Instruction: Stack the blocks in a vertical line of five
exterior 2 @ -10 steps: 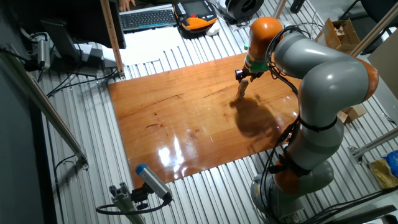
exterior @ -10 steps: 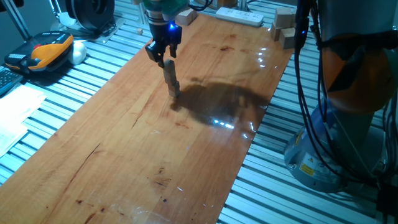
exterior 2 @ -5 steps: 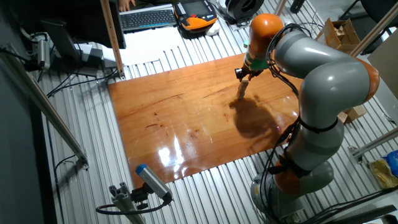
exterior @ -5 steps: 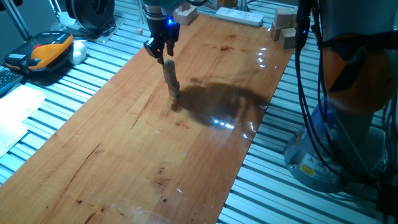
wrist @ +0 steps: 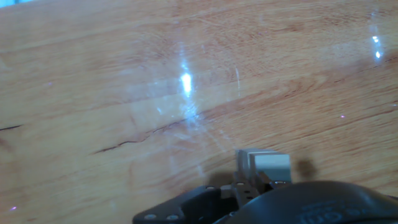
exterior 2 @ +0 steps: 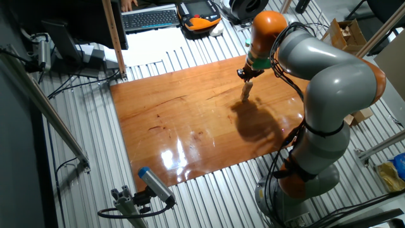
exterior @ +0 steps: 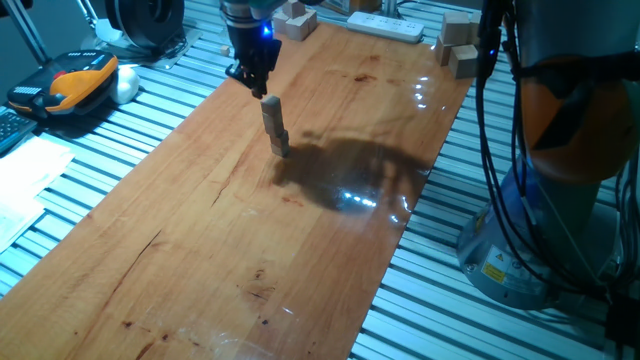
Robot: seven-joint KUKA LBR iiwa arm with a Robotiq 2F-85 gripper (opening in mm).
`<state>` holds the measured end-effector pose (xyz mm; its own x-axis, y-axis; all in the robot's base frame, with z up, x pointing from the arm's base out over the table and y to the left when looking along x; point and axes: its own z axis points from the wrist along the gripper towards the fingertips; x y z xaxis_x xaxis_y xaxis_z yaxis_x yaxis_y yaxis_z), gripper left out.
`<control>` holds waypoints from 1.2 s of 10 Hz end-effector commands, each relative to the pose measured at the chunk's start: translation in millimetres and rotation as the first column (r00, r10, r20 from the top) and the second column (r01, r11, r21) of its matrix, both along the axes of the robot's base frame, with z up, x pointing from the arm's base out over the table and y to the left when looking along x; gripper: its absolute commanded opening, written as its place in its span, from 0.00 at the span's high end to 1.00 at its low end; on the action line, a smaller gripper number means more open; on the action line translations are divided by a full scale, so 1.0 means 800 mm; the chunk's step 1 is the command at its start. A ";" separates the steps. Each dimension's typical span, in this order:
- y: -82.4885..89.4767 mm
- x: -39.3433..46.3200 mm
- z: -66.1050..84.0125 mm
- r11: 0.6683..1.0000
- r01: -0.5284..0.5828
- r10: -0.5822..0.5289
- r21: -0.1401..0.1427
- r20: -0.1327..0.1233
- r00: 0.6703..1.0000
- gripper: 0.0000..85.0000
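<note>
The blocks [exterior: 273, 127] stand as one slim, slightly leaning column on the wooden board [exterior: 230, 240]; in the other fixed view the blocks [exterior 2: 245, 92] show the same way. My gripper [exterior: 256, 86] hangs just above and a little to the left of the column's top, apart from it, shut with nothing between its fingers. From the other side, the gripper [exterior 2: 248, 74] is again directly over the column. In the hand view the top block [wrist: 264, 165] appears as a pale square at the lower edge, just beyond the dark gripper body.
Larger pale wooden blocks [exterior: 458, 45] lie off the board's far right corner, more [exterior: 295, 18] behind the hand. A white power strip [exterior: 385, 27] lies at the far end. An orange-and-black pendant [exterior: 75, 80] sits left. The robot base [exterior 2: 304, 177] stands beside the board.
The gripper has lifted off the column's top and drifted up and to the left. The column stays standing on its own.
</note>
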<state>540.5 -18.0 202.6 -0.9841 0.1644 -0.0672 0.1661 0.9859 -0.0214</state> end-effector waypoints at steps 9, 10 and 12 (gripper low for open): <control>0.044 -0.011 0.013 0.999 -0.025 0.025 0.048 0.000 1.000 1.00; 0.044 -0.011 0.013 0.999 -0.029 0.029 0.045 0.003 1.000 1.00; 0.042 -0.012 0.014 0.998 -0.036 0.035 0.046 0.004 0.999 1.00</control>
<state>531.3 15.5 213.5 -0.9893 0.1311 -0.0639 0.1298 0.9912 0.0245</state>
